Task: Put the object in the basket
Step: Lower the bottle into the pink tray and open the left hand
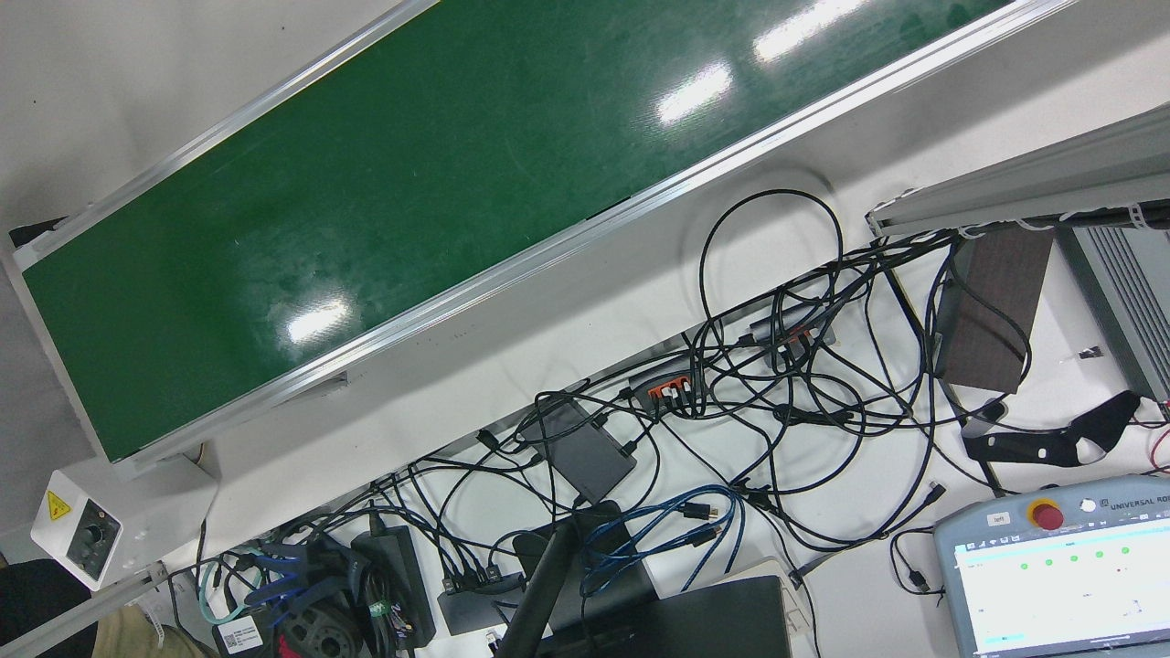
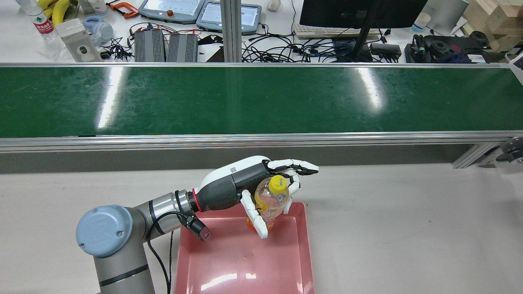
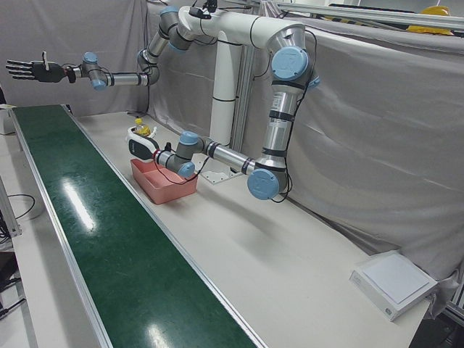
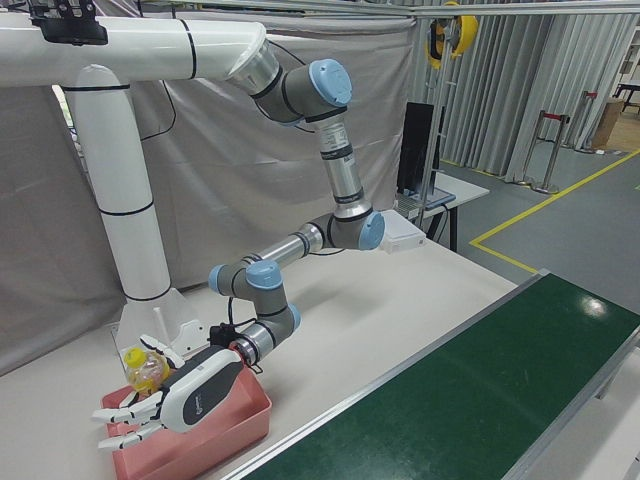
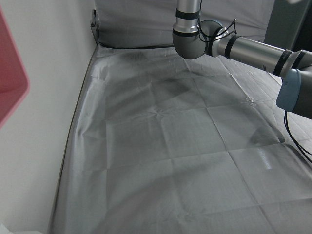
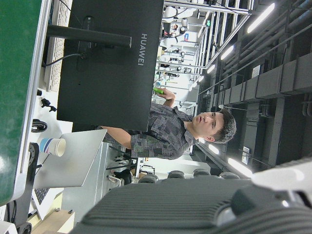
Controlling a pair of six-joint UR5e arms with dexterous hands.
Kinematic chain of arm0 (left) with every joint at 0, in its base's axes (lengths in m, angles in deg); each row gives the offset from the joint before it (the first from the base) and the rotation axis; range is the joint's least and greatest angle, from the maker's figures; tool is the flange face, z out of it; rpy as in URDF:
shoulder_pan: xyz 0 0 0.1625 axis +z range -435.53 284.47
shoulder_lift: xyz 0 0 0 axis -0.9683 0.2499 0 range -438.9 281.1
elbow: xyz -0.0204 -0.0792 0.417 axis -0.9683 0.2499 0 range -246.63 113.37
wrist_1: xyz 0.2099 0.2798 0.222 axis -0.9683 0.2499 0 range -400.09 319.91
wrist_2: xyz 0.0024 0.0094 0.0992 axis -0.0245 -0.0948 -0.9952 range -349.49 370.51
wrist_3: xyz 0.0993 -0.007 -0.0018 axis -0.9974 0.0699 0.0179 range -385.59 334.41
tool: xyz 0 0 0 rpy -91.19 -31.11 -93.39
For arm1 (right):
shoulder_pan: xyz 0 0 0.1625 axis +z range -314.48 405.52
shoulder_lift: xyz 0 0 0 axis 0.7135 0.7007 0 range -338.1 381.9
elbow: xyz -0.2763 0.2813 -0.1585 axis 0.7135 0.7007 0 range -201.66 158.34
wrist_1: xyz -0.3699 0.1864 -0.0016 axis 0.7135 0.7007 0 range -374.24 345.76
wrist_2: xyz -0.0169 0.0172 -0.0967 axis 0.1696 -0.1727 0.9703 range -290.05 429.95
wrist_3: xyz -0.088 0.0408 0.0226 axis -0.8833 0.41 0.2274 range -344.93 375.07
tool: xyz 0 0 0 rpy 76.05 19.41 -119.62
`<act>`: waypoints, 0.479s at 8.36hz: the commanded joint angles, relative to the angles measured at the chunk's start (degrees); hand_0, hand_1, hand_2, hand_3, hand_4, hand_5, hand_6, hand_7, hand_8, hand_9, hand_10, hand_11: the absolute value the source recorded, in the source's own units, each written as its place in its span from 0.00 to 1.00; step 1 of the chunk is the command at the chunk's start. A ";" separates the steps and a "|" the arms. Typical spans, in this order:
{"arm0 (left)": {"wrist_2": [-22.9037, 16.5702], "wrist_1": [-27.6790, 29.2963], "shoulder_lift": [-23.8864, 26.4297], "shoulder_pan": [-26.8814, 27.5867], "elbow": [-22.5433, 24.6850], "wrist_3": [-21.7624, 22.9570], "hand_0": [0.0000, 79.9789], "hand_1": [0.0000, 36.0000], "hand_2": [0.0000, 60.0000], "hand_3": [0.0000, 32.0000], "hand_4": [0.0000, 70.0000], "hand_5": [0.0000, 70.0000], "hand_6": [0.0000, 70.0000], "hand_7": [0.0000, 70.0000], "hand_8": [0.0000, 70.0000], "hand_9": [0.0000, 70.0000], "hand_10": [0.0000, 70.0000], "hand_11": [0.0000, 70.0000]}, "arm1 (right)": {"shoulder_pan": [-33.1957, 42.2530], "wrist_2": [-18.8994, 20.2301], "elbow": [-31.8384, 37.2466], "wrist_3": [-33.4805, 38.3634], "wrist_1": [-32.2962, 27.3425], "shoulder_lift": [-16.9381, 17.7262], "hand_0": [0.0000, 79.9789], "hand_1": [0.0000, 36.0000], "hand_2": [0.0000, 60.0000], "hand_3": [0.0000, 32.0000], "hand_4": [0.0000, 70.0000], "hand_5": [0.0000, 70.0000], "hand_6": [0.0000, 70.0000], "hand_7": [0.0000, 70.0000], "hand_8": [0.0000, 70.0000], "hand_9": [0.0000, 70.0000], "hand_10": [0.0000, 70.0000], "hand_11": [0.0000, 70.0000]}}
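Note:
A clear bottle [image 2: 271, 200] with a yellow cap and orange drink stands upright at the far edge of the pink basket [image 2: 245, 261]. My left hand [image 2: 245, 179] is low over the basket's far end, right beside the bottle, with its fingers around it, holding it. The right-front view shows the hand [image 4: 190, 395] in front of the bottle [image 4: 143, 368], fingers around it. My right hand [image 3: 29, 70] is open and raised high above the far end of the belt. The front view shows no hand.
The green conveyor belt [image 2: 261, 100] runs across just beyond the basket. Behind it are cables, a monitor [image 2: 359, 12] and teach pendants. A white box [image 3: 395, 283] lies at the table's far corner. A person [image 6: 195, 129] shows in the right hand view.

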 commanded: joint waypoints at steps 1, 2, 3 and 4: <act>0.00 2.19 -1.60 3.17 0.80 -0.09 0.65 0.19 0.00 0.00 0.21 0.04 0.00 0.03 0.05 0.10 0.06 0.10 | 0.00 0.00 0.00 0.00 0.03 -0.02 0.00 0.00 0.00 0.00 0.00 0.00 0.00 0.00 0.00 0.00 0.00 0.00; 0.00 2.37 -1.69 3.17 0.80 -0.09 0.65 0.18 0.00 0.00 0.18 0.00 0.00 0.02 0.04 0.07 0.04 0.07 | 0.00 0.00 0.00 0.00 0.03 -0.02 0.00 0.00 0.00 0.00 0.00 0.00 0.00 0.00 0.00 0.00 0.00 0.00; 0.00 2.46 -1.69 3.17 0.80 -0.09 0.65 0.16 0.00 0.00 0.17 0.00 0.00 0.01 0.03 0.07 0.03 0.06 | 0.00 0.00 0.09 0.00 0.03 0.07 0.00 0.00 0.00 0.00 0.00 0.00 0.00 0.00 0.00 0.00 0.00 0.00; 0.00 2.46 -1.69 3.09 0.80 -0.09 0.65 0.16 0.00 0.00 0.17 0.00 0.00 0.00 0.03 0.06 0.03 0.06 | 0.00 0.00 0.00 0.00 0.03 -0.02 0.00 0.00 0.00 0.00 0.00 0.00 0.00 0.00 0.00 0.00 0.00 0.00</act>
